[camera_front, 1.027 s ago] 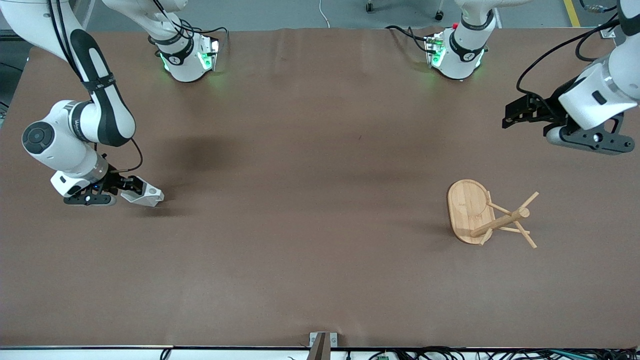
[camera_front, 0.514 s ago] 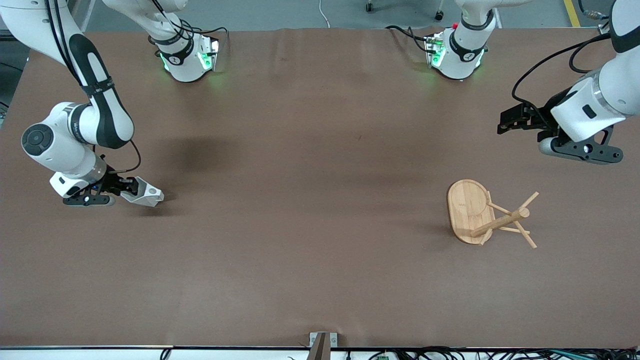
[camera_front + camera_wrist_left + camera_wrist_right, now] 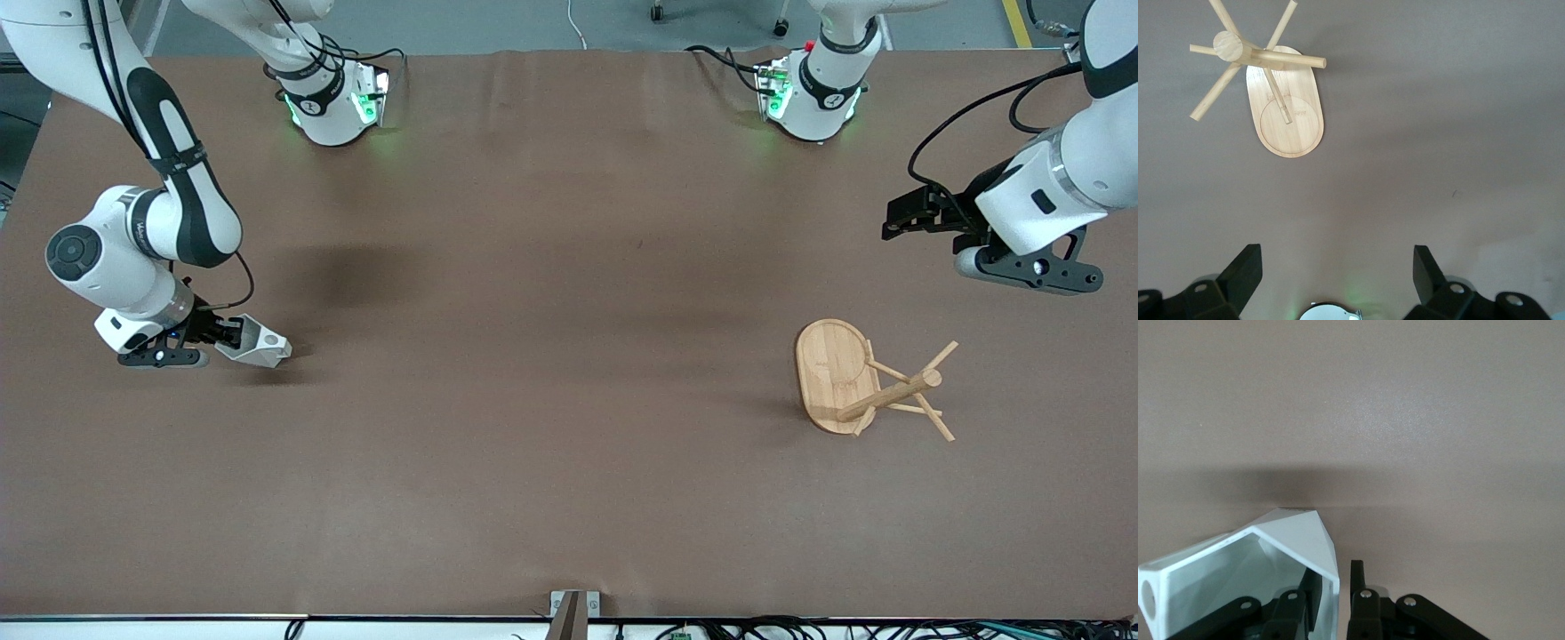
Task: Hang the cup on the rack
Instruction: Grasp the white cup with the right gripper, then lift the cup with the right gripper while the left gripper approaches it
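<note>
The white faceted cup (image 3: 260, 343) lies low over the brown table at the right arm's end. My right gripper (image 3: 233, 334) is closing on its rim wall. In the right wrist view one finger (image 3: 1310, 595) is inside the cup (image 3: 1238, 577) and the other is outside the wall, around the gripper's midpoint (image 3: 1335, 590). The bamboo rack (image 3: 834, 373) stands on its oval base at the left arm's end, and its post (image 3: 892, 395) carries several pegs. My left gripper (image 3: 893, 218) is open and empty, over bare table short of the rack. The left wrist view shows the rack (image 3: 1290, 123) ahead of that gripper (image 3: 1337, 257).
The two arm bases (image 3: 333, 102) (image 3: 809, 93) stand along the table's far edge. A small metal mount (image 3: 569, 609) sits at the middle of the near edge. Bare brown table (image 3: 551, 356) lies between cup and rack.
My left gripper has come down and moved a little toward the table's middle. My right arm has shifted slightly, while the cup has stayed almost in place.
</note>
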You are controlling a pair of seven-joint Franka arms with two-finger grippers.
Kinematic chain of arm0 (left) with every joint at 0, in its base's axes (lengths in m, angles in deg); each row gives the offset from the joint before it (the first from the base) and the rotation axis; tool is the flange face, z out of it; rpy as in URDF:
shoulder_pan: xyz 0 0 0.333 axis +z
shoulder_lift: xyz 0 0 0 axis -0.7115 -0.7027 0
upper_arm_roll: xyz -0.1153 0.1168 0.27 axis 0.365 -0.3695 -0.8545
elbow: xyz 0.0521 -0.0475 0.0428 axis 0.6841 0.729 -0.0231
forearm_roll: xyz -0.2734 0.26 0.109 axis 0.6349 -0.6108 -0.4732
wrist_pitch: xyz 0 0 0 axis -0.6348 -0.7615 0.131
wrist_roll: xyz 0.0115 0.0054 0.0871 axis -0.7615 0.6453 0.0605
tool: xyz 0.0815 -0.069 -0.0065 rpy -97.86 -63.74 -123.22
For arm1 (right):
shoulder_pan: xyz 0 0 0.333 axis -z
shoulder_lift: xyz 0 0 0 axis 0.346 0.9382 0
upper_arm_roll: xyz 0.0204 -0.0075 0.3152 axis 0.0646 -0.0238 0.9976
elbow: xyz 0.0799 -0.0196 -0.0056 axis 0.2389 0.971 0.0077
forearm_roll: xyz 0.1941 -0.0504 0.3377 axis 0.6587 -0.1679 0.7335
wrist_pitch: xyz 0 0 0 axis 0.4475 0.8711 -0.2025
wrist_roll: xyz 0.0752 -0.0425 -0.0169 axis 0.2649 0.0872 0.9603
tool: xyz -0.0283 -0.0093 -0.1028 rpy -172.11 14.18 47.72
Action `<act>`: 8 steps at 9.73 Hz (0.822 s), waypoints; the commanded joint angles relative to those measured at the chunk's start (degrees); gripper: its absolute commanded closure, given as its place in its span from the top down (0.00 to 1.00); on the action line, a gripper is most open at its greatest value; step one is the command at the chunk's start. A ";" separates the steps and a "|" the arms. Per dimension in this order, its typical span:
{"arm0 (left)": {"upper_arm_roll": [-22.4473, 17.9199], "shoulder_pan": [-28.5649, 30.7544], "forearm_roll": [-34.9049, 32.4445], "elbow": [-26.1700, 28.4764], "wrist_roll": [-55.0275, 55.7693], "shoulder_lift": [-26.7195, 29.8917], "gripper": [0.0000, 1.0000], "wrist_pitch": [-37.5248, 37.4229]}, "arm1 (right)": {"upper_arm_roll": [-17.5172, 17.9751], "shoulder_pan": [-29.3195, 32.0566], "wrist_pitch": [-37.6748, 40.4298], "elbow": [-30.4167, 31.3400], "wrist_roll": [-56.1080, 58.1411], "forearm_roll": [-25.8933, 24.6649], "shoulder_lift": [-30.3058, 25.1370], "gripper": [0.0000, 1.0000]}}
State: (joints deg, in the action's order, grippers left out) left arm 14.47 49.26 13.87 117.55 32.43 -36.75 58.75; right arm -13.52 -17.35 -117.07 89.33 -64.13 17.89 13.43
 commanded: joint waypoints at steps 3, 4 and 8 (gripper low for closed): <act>1.61 -0.56 0.04 0.39 -0.68 -0.87 1.00 0.00 | 0.75 0.36 6.78 -3.13 -0.05 0.00 -0.77 0.01; 2.57 -0.65 0.38 0.39 -0.68 -0.96 1.00 0.00 | 0.75 -0.34 13.09 -6.63 0.12 0.00 -1.47 0.01; 8.64 -2.48 0.74 -1.70 -0.68 -3.84 1.00 0.34 | 1.37 -6.31 26.85 -21.13 -0.14 6.03 -3.06 0.01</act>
State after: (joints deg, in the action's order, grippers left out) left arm 21.89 47.84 14.02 117.32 32.28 -37.41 58.91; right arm -12.36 -21.50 -93.17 71.84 -64.18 20.66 10.98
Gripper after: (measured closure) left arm 0.000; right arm 0.956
